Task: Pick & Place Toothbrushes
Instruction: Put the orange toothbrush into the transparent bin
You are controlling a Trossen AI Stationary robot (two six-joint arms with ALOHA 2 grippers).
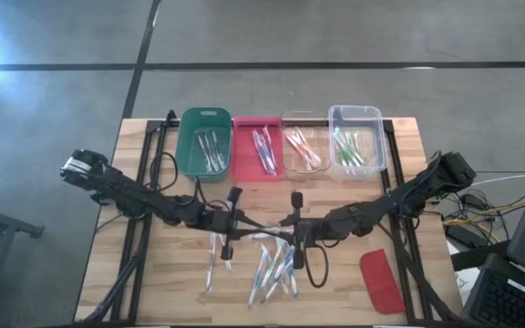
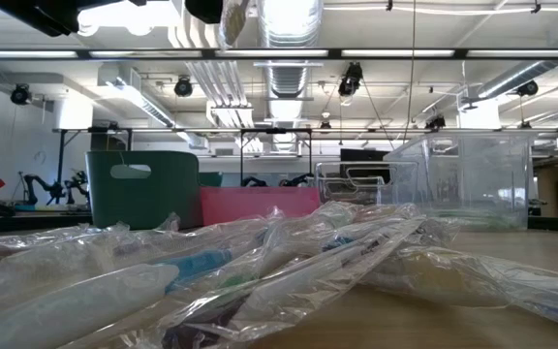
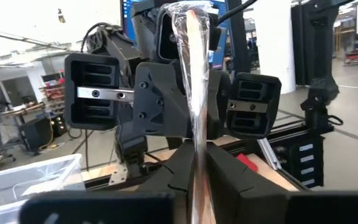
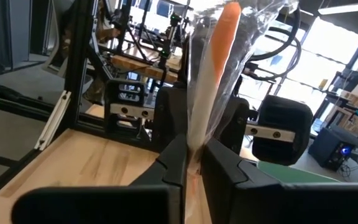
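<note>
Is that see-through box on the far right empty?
No. The clear bin holds several green toothbrushes, seen from overhead.

- No words, brand names, numbers or signs can be read in any of the four views.
- The wrapped toothbrushes show no legible print on their clear sleeves.
- The green bin, the red tray and the clear bins carry no readable labels.
</note>
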